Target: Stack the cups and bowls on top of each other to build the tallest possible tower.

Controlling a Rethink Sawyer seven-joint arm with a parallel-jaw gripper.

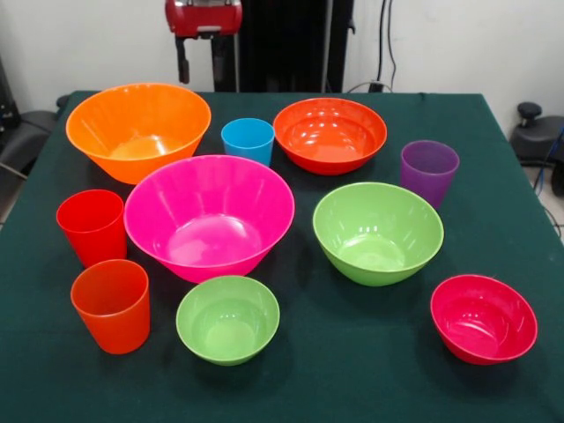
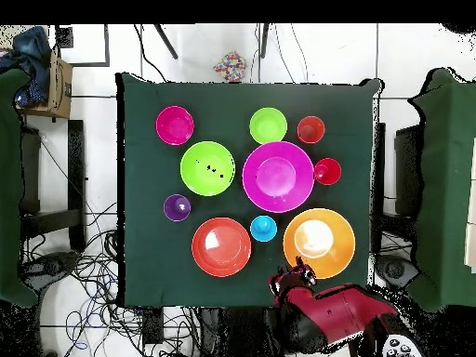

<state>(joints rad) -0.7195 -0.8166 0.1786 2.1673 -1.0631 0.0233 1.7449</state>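
Every bowl and cup stands alone, upright and empty on the green table (image 1: 352,379); no tower stands. At the back are the large orange bowl (image 1: 138,130), the blue cup (image 1: 248,139), the shallow red-orange bowl (image 1: 330,134) and the purple cup (image 1: 429,170). In the middle are the large pink bowl (image 1: 209,216), the medium green bowl (image 1: 377,232) and the red cup (image 1: 92,226). In front are the orange cup (image 1: 112,304), the small green bowl (image 1: 227,318) and the crimson bowl (image 1: 484,317). My gripper (image 1: 200,63) hangs open and empty behind the orange bowl, and the overhead view shows it (image 2: 293,276) at the table's edge.
Gaps between the pieces are narrow around the pink bowl (image 2: 278,176). Bare cloth lies along the front edge and at the right front corner (image 1: 529,388). Other tables stand beside the table and cables (image 2: 84,270) lie on the floor.
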